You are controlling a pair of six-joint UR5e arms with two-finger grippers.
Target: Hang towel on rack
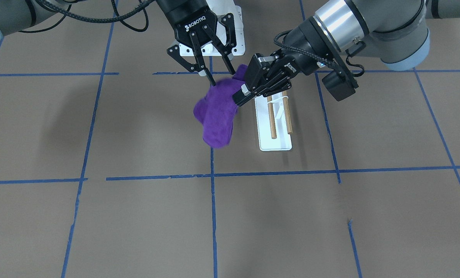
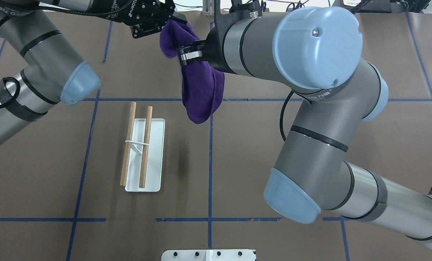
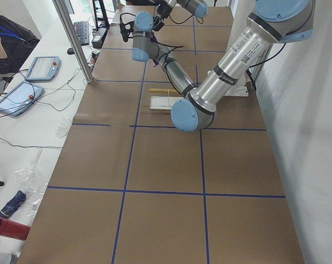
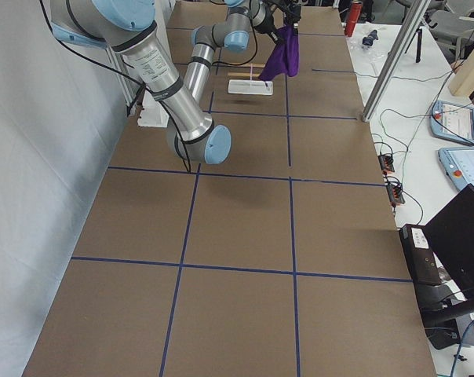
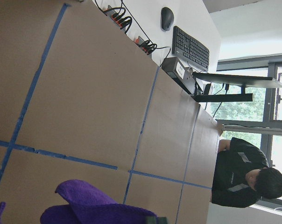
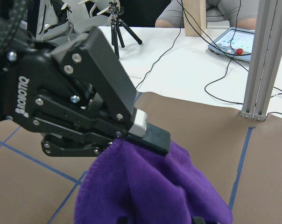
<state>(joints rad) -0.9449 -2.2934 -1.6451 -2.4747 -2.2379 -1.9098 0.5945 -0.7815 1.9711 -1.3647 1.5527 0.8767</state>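
The purple towel (image 1: 216,116) hangs bunched in the air between both grippers, beside the rack and clear of it. My left gripper (image 1: 238,99) is shut on the towel's upper edge; the right wrist view shows its pad pressed on the cloth (image 6: 150,186). My right gripper (image 1: 222,77) comes down from above and is opening at the towel's top, its fingertips a little apart around the bunch. The rack (image 1: 279,116) has two wooden dowels over a white base and stands bare. In the overhead view the towel (image 2: 201,87) hangs right of the rack (image 2: 145,145).
The brown table (image 1: 137,216) carries blue tape lines. The white bolted robot pedestal (image 1: 230,38) sits just behind the grippers. Both arms crowd the space above the rack's robot-side end. An operator (image 5: 243,177) and desk gear stand beyond the table's far edge.
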